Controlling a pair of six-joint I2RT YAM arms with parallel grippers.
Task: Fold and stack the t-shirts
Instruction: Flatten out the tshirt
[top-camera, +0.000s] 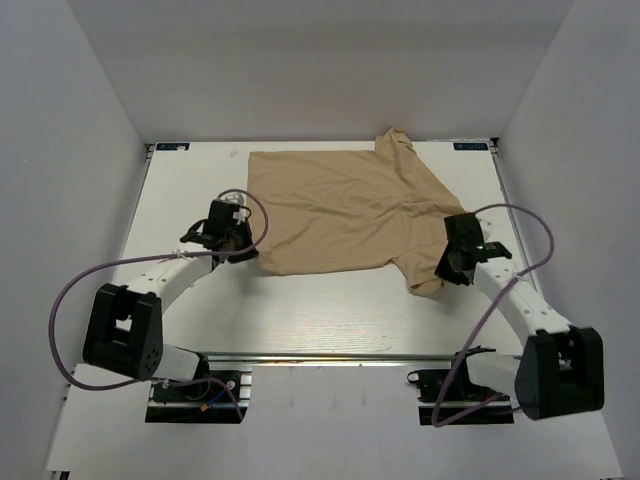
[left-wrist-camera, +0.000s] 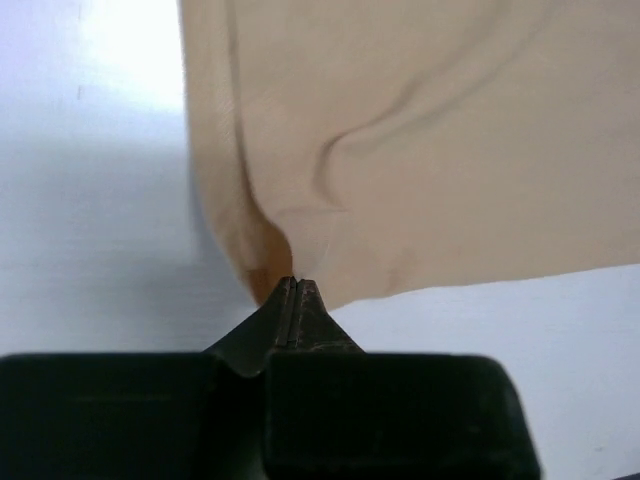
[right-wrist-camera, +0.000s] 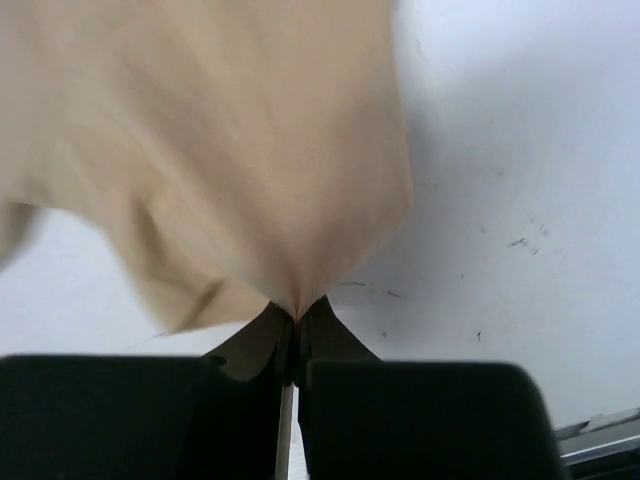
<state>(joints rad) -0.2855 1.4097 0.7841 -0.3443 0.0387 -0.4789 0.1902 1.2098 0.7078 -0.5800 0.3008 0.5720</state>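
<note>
1. The left claw (left-wrist-camera: 296, 288), low in its wrist view, is clamped shut on the lower left corner of the t-shirt (top-camera: 345, 210).
2. The right claw (right-wrist-camera: 297, 315) is pinched on its lower right edge.
3. The tan t-shirt lies spread mid-frame on the white worktop (top-camera: 300, 310).

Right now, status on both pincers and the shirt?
Left pincer shut on t-shirt corner. Right pincer shut on sleeve side. Shirt spread, unfolded. Nothing in the way.
</note>
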